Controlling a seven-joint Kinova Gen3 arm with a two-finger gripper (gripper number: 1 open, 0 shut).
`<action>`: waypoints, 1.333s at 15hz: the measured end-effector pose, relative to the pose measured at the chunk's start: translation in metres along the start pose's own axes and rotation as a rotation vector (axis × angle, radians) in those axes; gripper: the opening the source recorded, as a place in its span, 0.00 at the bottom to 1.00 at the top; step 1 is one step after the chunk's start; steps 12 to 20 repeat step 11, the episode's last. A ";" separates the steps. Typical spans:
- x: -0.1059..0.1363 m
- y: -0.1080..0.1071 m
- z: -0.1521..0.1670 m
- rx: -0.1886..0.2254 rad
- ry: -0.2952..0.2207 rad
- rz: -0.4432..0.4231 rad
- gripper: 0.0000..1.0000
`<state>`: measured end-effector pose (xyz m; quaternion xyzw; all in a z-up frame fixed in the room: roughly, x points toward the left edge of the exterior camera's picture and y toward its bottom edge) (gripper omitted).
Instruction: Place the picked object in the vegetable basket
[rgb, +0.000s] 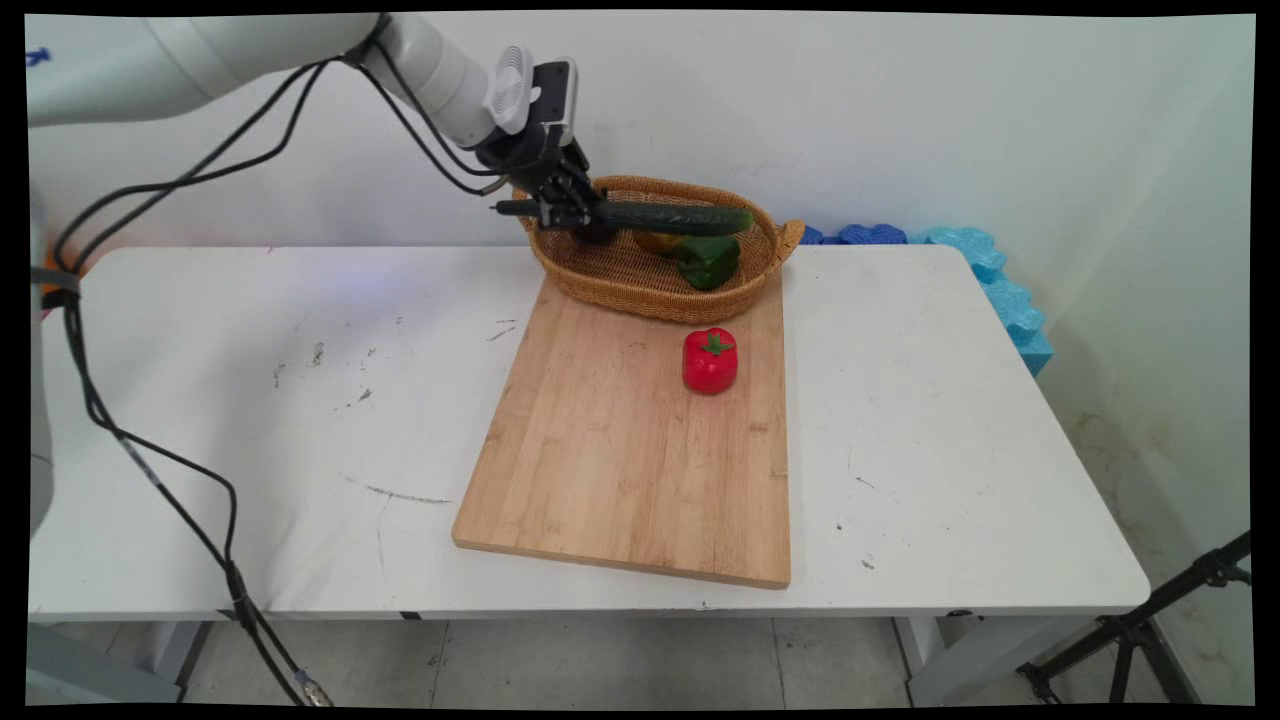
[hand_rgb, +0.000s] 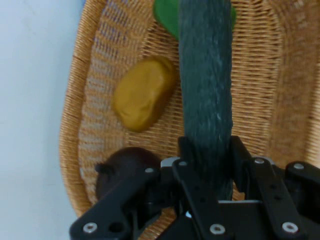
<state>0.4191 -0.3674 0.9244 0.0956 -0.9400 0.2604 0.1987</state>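
My gripper (rgb: 580, 215) is shut on one end of a long dark green cucumber (rgb: 680, 219), which it holds level above the wicker basket (rgb: 640, 285) at the back of the table. In the hand view the cucumber (hand_rgb: 206, 85) runs up from between my fingers (hand_rgb: 239, 156), over the basket's woven floor (hand_rgb: 265, 90). Under it in the basket lie a green pepper (rgb: 710, 260), a yellow-brown potato (hand_rgb: 144, 94) and a dark brown rounded thing (hand_rgb: 122, 167).
A wooden cutting board (rgb: 640, 450) lies in front of the basket, with a red tomato (rgb: 710, 360) on its far right part. Blue foam pieces (rgb: 1000, 290) line the table's back right edge. A tripod leg (rgb: 1150, 620) stands at lower right.
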 end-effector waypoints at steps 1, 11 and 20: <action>0.000 -0.005 0.007 0.002 0.002 0.012 0.00; 0.003 -0.015 0.045 -0.003 0.027 0.082 1.00; 0.003 -0.015 0.045 -0.003 0.027 0.082 1.00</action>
